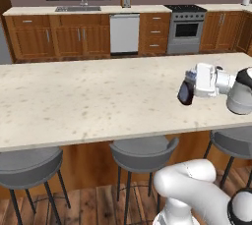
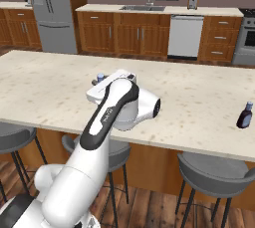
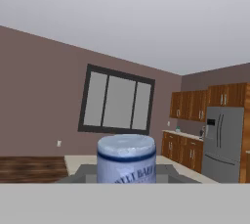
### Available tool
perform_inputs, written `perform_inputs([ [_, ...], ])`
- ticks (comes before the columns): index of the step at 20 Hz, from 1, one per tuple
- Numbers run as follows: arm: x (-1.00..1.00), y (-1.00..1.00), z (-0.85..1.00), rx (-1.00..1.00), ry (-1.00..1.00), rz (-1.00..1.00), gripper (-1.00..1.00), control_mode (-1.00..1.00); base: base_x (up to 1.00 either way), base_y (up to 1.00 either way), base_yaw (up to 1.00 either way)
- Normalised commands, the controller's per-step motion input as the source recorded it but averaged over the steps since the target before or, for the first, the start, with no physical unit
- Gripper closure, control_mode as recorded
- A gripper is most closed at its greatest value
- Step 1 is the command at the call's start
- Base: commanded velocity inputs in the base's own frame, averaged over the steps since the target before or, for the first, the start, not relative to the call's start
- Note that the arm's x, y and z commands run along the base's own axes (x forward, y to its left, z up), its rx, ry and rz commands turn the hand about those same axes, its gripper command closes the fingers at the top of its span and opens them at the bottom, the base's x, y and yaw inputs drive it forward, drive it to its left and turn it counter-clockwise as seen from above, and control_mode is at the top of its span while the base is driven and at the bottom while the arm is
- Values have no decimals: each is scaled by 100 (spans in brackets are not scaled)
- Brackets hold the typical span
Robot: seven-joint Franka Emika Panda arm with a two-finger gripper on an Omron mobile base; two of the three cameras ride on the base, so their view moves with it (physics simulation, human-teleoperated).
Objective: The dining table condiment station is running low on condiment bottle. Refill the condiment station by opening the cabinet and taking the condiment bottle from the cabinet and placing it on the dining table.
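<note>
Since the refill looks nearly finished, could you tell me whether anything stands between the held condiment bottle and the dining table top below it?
Nothing visible does. The gripper holds the condiment bottle over a bare stretch of the dining table; the other dark bottle stands far off along the table.

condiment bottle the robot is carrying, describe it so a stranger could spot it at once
Over the long speckled dining table, at the white arm's end, the gripper holds the condiment bottle: tall, dark navy, wide pale cap. A matching bottle stands on the table.
</note>
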Motion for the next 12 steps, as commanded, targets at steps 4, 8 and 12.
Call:
perform_inputs([
  [4,60,0,-49,-6,1,0,100,-100,0,0,0],
  [8,53,0,-74,-7,4,0,100,-100,0,0,0],
  [12,50,0,-71,-2,2,0,100,-100,0,0,0],
])
